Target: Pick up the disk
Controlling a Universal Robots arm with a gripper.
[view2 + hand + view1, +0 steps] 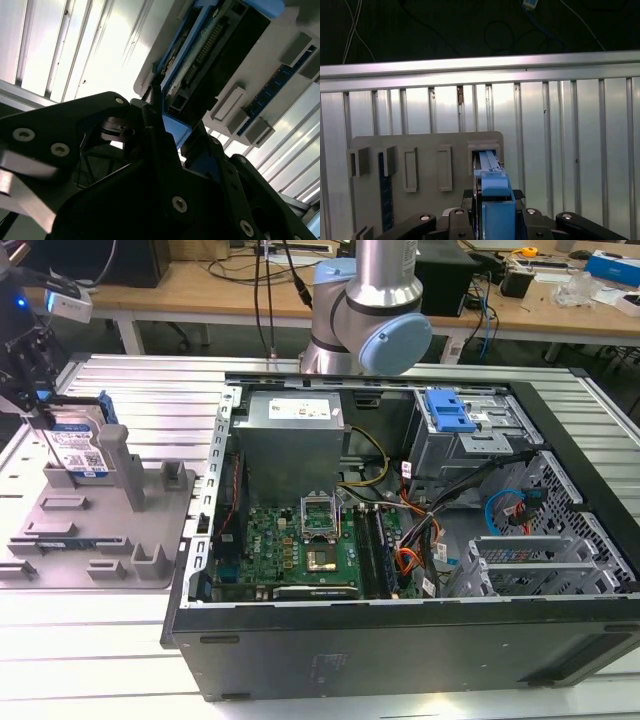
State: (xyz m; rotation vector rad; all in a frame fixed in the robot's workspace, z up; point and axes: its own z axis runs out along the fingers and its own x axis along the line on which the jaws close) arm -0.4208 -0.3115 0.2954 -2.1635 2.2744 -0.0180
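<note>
The disk (78, 448) stands on edge in a slot of the grey tray (150, 530) at the exterior view's left, its white-and-blue label facing the camera and blue rails on its sides. My gripper (38, 410) comes down on its upper edge. In the first wrist view the disk's blue rail (495, 200) runs between my two black fingers, which sit tight against both of its sides. The second wrist view shows the disk's dark circuit-board face (220, 55) above the gripper body, with one slim finger (156, 100) against the blue rail. The disk's lower edge still looks level with the tray posts.
An open computer case (400, 540) fills the middle and right of the ribbed metal table (150, 390). A blue bracket with a metal drive cage (450, 412) sits inside it. The arm's base (370, 310) rises behind the case. A blue memory stick (382, 190) lies in the tray.
</note>
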